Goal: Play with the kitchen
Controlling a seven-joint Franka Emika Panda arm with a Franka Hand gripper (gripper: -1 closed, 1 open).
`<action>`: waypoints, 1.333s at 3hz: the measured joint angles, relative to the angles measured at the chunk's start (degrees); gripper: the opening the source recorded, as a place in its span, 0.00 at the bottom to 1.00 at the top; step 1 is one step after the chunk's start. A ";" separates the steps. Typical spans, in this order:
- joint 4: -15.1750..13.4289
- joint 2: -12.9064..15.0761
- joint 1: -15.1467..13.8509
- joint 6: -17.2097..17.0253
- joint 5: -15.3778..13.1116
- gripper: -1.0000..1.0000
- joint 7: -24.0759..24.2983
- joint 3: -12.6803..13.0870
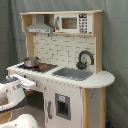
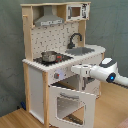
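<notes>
The kitchen is a tall toy unit with white panels, a light wood frame, a dotted backsplash and a grey hood. Its black faucet curves over the sink. In the second exterior view the windowed oven door hangs open, swung out to the side. My gripper is level with the countertop's front edge, just above the open door. A metal pot stands on the hob.
A small red burner marking shows on the hob beside the pot. A toy microwave sits at the top beside the hood. A grey curtain hangs behind the kitchen. The floor is wood.
</notes>
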 joint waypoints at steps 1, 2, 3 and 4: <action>0.21 0.00 3.65 -4.60 0.75 1.00 0.64 -1.70; 0.51 0.02 7.15 -7.45 0.91 1.00 0.64 -5.91; 3.90 0.06 8.98 -10.94 1.34 1.00 0.68 -9.72; 8.94 0.39 8.66 -14.16 3.09 1.00 0.69 -11.75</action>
